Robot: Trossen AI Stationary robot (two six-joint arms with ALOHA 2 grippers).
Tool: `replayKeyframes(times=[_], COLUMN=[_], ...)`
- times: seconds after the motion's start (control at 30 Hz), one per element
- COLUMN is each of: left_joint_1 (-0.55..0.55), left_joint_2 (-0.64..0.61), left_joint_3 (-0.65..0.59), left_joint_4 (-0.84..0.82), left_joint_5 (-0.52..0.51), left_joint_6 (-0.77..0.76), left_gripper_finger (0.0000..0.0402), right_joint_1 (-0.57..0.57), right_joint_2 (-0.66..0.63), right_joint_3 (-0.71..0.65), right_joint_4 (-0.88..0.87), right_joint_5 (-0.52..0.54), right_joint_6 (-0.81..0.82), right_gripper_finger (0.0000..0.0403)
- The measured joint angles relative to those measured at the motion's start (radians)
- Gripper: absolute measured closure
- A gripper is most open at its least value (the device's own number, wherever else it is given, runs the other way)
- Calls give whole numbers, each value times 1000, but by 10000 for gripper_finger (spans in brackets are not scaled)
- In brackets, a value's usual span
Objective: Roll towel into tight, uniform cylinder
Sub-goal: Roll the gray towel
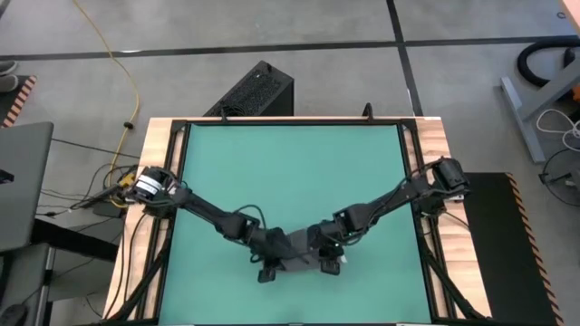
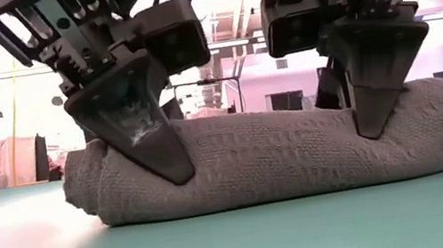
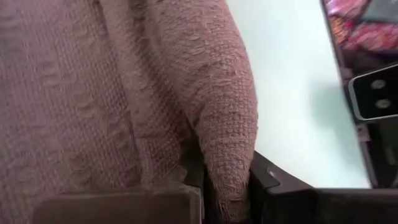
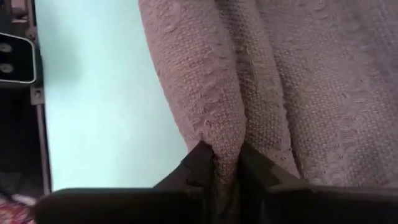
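The dark grey towel [image 1: 299, 254] lies rolled up as a thick cylinder [image 2: 300, 160] on the green table, near the middle of its front edge, its length running left to right. My left gripper [image 1: 269, 268] is at the roll's left end and my right gripper [image 1: 332, 263] at its right end. Each is shut on a ridge of cloth on the roll's outer layer. In the low view two dark fingers stand in front of the roll, pointing down. My left gripper [image 3: 227, 190] pinches a raised fold of the towel's outer layer [image 3: 230, 155] between its two fingers [image 3: 273, 182], slanting down from above near the roll's left end. The roll rests on the table. My right gripper [image 4: 225, 171] pinches a like fold of the outer layer [image 4: 217, 134] between its two fingers [image 4: 198, 163], slanting down from above near the roll's right end. The fold stands up as a narrow ridge; the roll lies on the table.
Bare green table [image 1: 290, 172] stretches from the roll to the far edge, inside a wooden frame [image 1: 163, 136]. A black box [image 1: 256, 91] stands on the floor beyond the far edge. Cables run along the left side.
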Motion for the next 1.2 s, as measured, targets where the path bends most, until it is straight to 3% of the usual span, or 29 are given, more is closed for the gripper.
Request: replayKeyframes(times=[0.13,0.23,0.33,0.4,0.57,0.7,0.83,0.97,1.03,1.2], left_joint_1=[16,18,28,34,55,72,84,84,84,82], left_joint_2=[-1,-1,-1,-1,0,0,1,2,2,2], left_joint_3=[-87,-139,-162,-163,-164,-166,-166,-166,-166,-166], left_joint_4=[146,246,288,283,290,301,301,301,303,302], left_joint_5=[62,70,90,104,135,145,166,166,164,158], left_joint_6=[-73,-139,-175,-178,-202,-214,-220,-218,-220,-220], left_gripper_finger=[370,370,370,369,370,370,368,369,368,366], right_joint_1=[-1,-19,-42,-48,0,145,305,395,413,416], right_joint_2=[0,-6,-37,-77,-233,-299,-220,-99,-49,19], right_joint_3=[0,0,6,16,19,-13,-38,-34,-23,9], right_joint_4=[1,-12,-72,-140,-217,-58,98,105,98,97], right_joint_5=[26,-10,-79,-65,189,445,669,868,919,925], right_joint_6=[-1,-35,-64,-64,-66,-76,-220,-296,-291,-259], right_gripper_finger=[291,247,205,186,175,181,182,182,182,182])
